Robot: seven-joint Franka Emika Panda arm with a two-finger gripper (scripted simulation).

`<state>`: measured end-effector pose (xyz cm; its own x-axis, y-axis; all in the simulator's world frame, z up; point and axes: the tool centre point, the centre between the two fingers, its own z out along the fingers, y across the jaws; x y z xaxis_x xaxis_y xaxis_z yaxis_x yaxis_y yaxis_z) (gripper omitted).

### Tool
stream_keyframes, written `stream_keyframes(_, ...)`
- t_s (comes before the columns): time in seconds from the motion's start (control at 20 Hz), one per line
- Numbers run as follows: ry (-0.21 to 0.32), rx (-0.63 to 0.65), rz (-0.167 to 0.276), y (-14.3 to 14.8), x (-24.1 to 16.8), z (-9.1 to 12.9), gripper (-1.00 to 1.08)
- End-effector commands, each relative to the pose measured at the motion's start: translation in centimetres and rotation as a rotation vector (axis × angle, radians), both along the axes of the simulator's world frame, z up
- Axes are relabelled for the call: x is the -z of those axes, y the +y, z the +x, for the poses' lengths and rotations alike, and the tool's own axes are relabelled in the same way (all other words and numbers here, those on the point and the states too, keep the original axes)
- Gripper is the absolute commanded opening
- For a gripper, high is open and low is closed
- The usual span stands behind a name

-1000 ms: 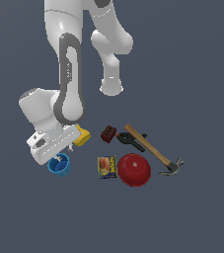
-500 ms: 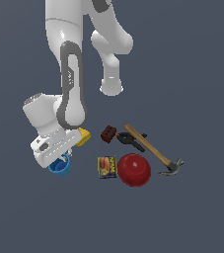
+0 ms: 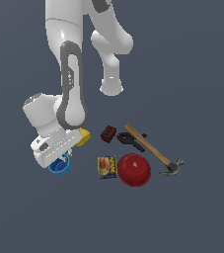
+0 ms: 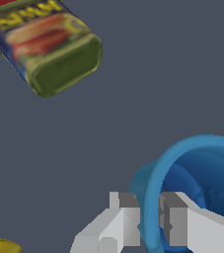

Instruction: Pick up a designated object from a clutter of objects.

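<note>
Exterior view: one small bright blue cup [image 3: 60, 167] sits upright, mouth up, under the white hand [image 3: 59, 159], at the exterior view's left of the clutter. Beside it lie one tin [image 3: 107, 167], one red bowl [image 3: 134, 169], one hammer [image 3: 153, 149] and one yellow bottle [image 3: 83, 136] (mostly hidden).

Wrist view: the hand's two fingers [image 4: 121, 220] pinch the cup's [image 4: 202, 183] thin rim, one inside the darker hollow, one outside.

Plain grey floor [image 3: 192, 212] with cup [image 3: 59, 168], tin [image 3: 106, 167], bowl [image 3: 134, 170], hammer [image 3: 153, 150].
</note>
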<state>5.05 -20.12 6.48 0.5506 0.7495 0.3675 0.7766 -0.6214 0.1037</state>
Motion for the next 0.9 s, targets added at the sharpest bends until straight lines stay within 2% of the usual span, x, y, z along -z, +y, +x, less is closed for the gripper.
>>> stream_keyframes(0.0,0.0,0.0,0.0,0.1,-0.2,0.0,-1.0)
stream_keyframes(0.4,-0.001,0.0,0.0,1.7,-3.0,0.1,-1.0)
stream_keyframes(0.85,0.0,0.001,0.0,5.5,-9.9,0.3,-1.0)
